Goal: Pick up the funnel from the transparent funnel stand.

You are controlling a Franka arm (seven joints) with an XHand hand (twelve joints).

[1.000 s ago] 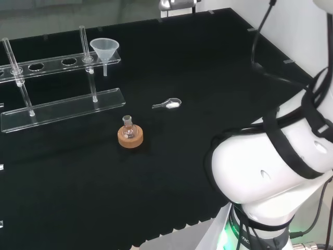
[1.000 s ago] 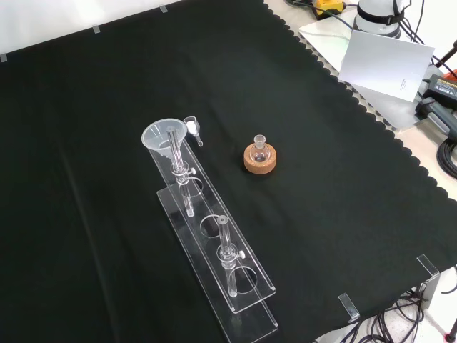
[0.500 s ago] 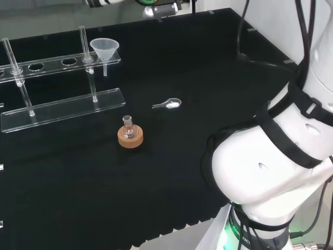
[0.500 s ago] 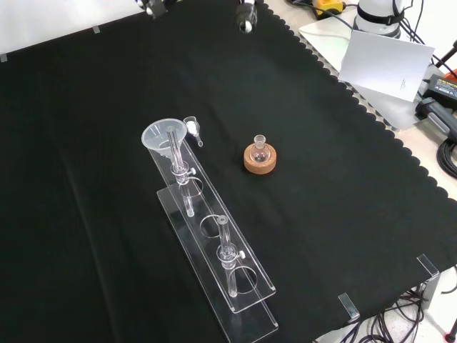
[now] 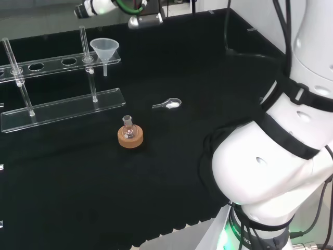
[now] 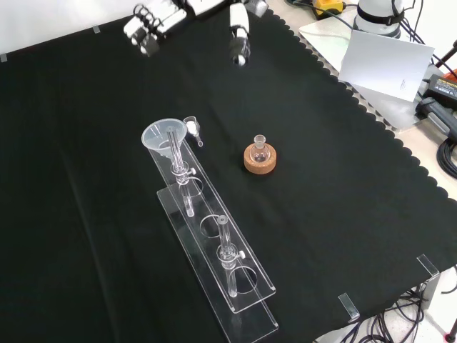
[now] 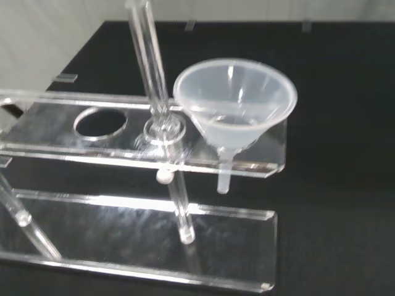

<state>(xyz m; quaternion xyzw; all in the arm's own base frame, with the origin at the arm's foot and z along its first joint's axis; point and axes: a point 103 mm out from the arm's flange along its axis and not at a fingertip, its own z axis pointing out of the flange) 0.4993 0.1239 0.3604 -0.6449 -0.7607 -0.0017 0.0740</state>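
Head view first: the funnel (image 5: 104, 51) sits in the end hole of the transparent funnel stand (image 5: 62, 107), at the right end of its top shelf, and the hand (image 5: 96, 7) is just poking in at the top edge, above and well apart from it. A small flask (image 5: 128, 125) sits in a cork ring (image 5: 130, 137) nearer the camera, with a little spoon (image 5: 168, 104) holding something white lying off to its right on the surface (image 5: 171, 166). Front view gives the hand (image 6: 186, 18) much better: fingers spread wide and relaxed, gripping nothing, up near the top with the funnel (image 6: 163, 136) lower down. Wrist view gets right up close: the funnel (image 7: 235, 105) looks empty, its stem hanging through the shelf of the stand (image 7: 142, 209).
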